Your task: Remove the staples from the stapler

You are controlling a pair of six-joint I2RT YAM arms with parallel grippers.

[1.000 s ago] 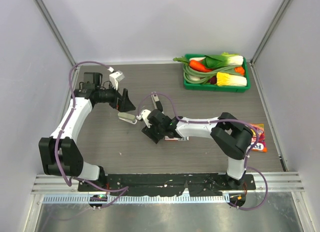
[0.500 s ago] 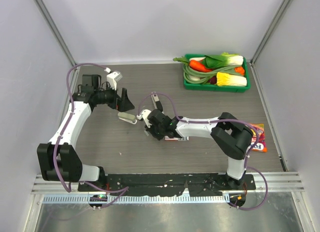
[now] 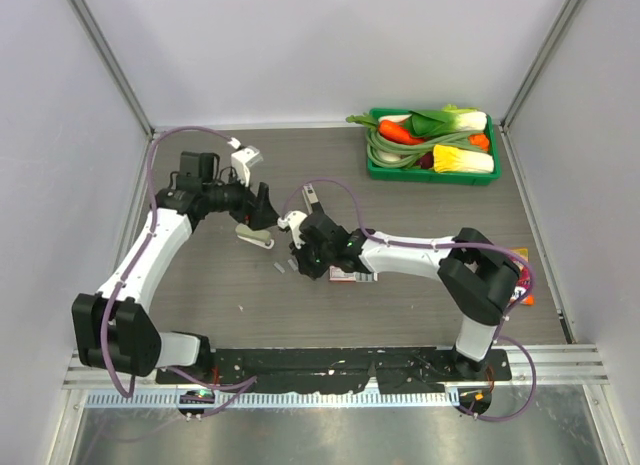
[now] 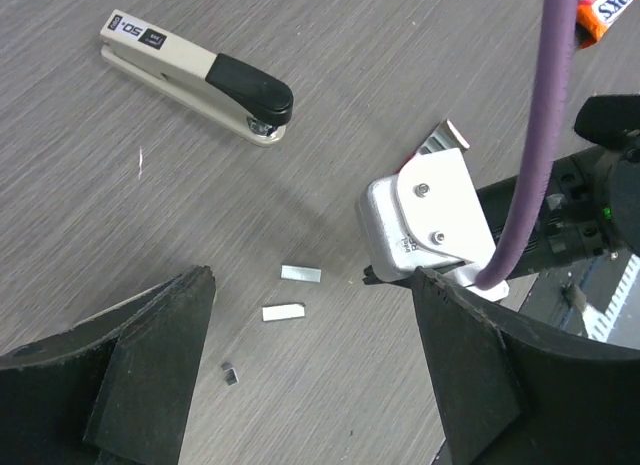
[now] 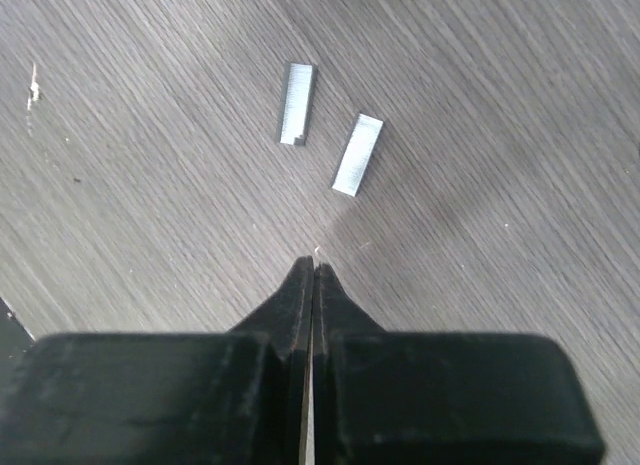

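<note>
The stapler (image 3: 254, 237) (image 4: 195, 75) lies flat on the table, beige-grey top with a black rear end. Two short silvery strips of staples (image 3: 285, 266) (image 4: 301, 274) (image 5: 296, 103) lie loose on the wood in front of it, slightly to its left, with a tiny fragment (image 4: 229, 374) close by. My left gripper (image 3: 265, 210) (image 4: 310, 385) hovers open just beyond the stapler, holding nothing. My right gripper (image 3: 300, 265) (image 5: 315, 265) is shut, its tips just short of the two strips, with nothing visible between the fingers.
A green tray (image 3: 430, 178) of toy vegetables stands at the back right. A flat pink-and-white box (image 3: 352, 276) lies under my right forearm. An orange snack packet (image 3: 522, 282) sits near the right wall.
My right gripper has gone from open to shut and drawn back slightly, uncovering the staple strips. My left gripper has swung right, closer to the stapler. The stapler has not moved.
</note>
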